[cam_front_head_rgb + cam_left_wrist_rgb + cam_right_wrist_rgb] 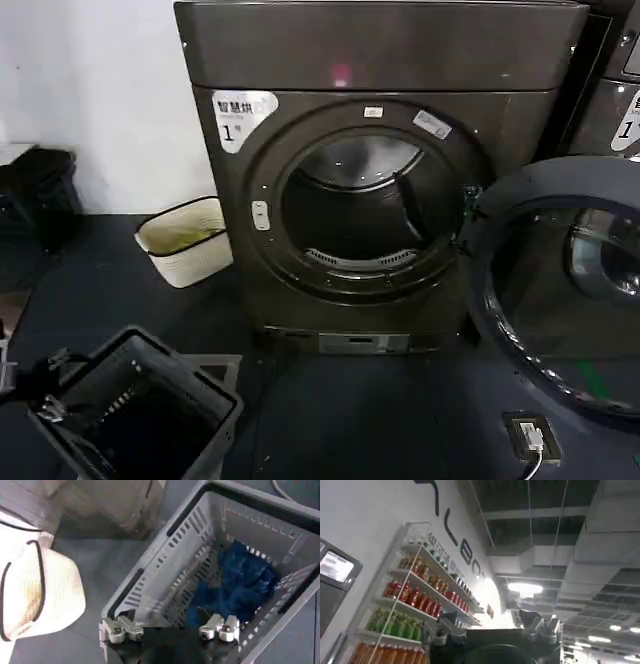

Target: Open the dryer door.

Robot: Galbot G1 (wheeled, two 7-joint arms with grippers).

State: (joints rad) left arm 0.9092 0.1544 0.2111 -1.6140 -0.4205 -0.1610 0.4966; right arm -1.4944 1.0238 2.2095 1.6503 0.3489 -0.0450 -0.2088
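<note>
Off to the robot's right, well apart from either gripper, the dryer door [560,290] hangs swung wide, leaving the drum [360,215] exposed. Opening looks finished; any next move is only retreat. Left gripper [170,629] hovers spread over the grey laundry basket [165,565]. Right gripper [497,630] points at the ceiling, spread, holding nothing.

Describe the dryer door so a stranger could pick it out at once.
Find the dark dryer facing the camera, labelled 1. Its round door hangs swung open at the machine's right side, dark tinted glass inside a wide ring. Unlike the neighbouring machine's door, it stands open beside an exposed drum.
</note>
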